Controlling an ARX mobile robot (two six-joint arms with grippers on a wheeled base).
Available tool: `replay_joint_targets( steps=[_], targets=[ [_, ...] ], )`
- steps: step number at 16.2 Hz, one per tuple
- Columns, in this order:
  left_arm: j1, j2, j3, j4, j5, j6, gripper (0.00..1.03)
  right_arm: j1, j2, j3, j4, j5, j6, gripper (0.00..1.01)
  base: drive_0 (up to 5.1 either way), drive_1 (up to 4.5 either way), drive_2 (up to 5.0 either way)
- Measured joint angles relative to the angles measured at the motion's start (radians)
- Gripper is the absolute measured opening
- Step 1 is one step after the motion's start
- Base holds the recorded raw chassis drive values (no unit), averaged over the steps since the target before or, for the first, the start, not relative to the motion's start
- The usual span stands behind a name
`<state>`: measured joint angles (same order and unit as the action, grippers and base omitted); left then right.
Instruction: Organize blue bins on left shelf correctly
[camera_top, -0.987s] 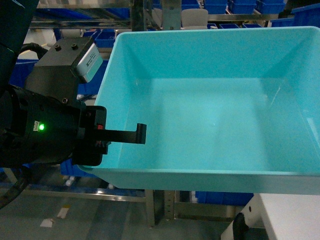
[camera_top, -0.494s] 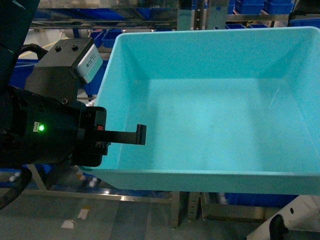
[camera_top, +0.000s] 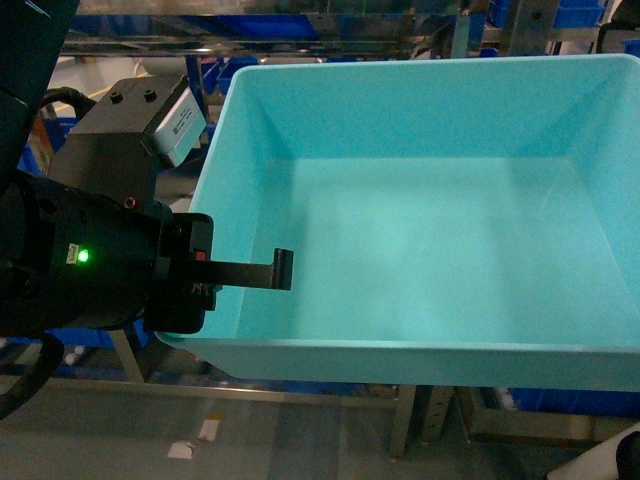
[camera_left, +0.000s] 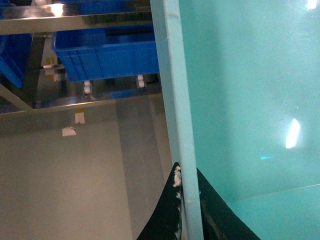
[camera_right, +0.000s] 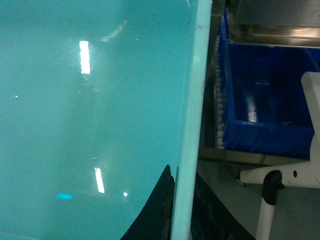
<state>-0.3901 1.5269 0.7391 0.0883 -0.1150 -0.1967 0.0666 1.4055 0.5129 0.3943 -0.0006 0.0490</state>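
Behind the tub, the background had slid rightward since the earlier frames: the steel post under the tub's front edge sat further right along the bottom of the head view, and the white frame at the lower right had nearly left the picture, while the tub and the left arm kept their places. The turquoise tub (camera_top: 430, 200) filled most of the head view, held off the floor with its open side toward the camera and nothing inside it. The left pincer (camera_top: 235, 272) was clamped on the tub's left wall in the lower left of the frame, one black finger (camera_top: 262, 271) reaching inside the wall; the left wrist view showed the rim (camera_left: 180, 150) pinched between dark pads at the bottom. The right pincer (camera_right: 176, 210) was likewise clamped on the opposite rim, seen at the bottom centre of the right wrist view. Beyond the tub, the steel shelf (camera_left: 75, 20) crossed the top of the left wrist view with a dark blue bin (camera_left: 107, 60) sitting on it. Paper scraps (camera_left: 69, 131) lay on the grey floor (camera_left: 75, 190) below.
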Motion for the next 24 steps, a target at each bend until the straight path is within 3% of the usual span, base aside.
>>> replay_joint_targets(
  steps=[14,17,24],
  targets=[
    [0.000,0.000,0.000,0.000,0.000,0.000,0.02,0.000,0.000,0.000,0.000,0.000,0.000,0.07,-4.8,2.37,2.4],
    [0.004,0.000,0.000,-0.002,-0.001,0.001,0.02,0.006,0.000,0.000,0.002,0.002,0.000,0.07,0.0,0.59,-0.7],
    [0.004,0.000,-0.002,-0.001,0.000,0.002,0.02,0.006,0.000,0.000,0.000,0.002,0.000,0.07,-0.1,4.25,-4.4]
  ],
)
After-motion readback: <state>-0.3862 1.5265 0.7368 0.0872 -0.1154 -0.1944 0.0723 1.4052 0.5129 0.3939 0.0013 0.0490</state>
